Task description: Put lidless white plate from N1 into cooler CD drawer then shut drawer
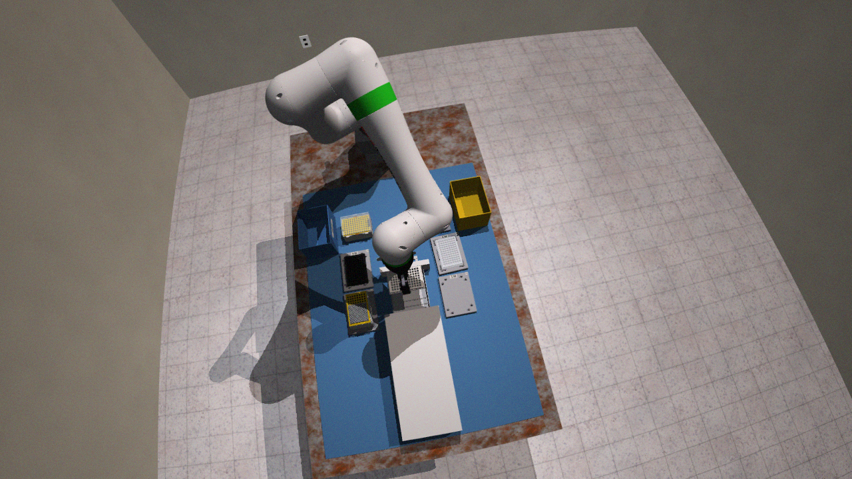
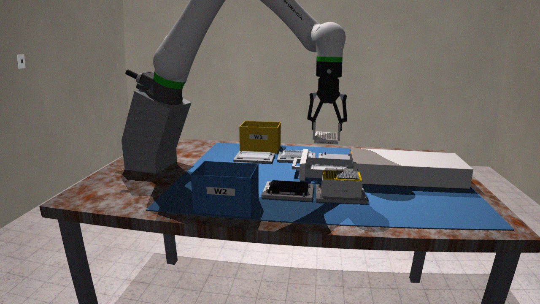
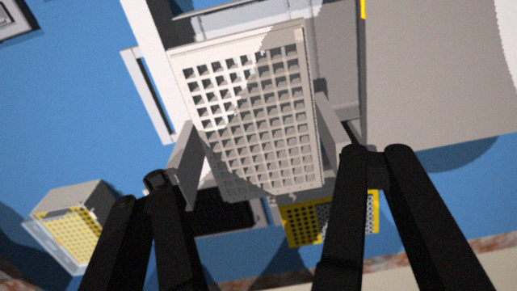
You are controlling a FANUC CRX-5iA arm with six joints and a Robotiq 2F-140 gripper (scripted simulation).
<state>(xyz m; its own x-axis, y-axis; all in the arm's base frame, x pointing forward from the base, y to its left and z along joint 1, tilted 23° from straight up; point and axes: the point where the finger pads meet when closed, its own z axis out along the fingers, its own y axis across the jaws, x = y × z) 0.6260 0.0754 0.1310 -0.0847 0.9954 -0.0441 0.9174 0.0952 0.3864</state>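
White plate [image 2: 325,136] pinched in tool [image 2: 327,129] – level, above open drawer [image 2: 327,166]

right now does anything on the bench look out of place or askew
Nothing stands out. The white plate hangs level in the gripper above the cooler's open drawer, whose amber lamp is lit. Both bins, W1 and W2, stand upright.

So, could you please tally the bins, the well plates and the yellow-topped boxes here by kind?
Bins: 2 (yellow W1 bin, blue W2 bin)
Well plates: 3 (white plate held in the gripper, second white plate near W1, black plate)
Yellow-topped boxes: 2 (one by W2, one beside the cooler's drawer)
Total: 7
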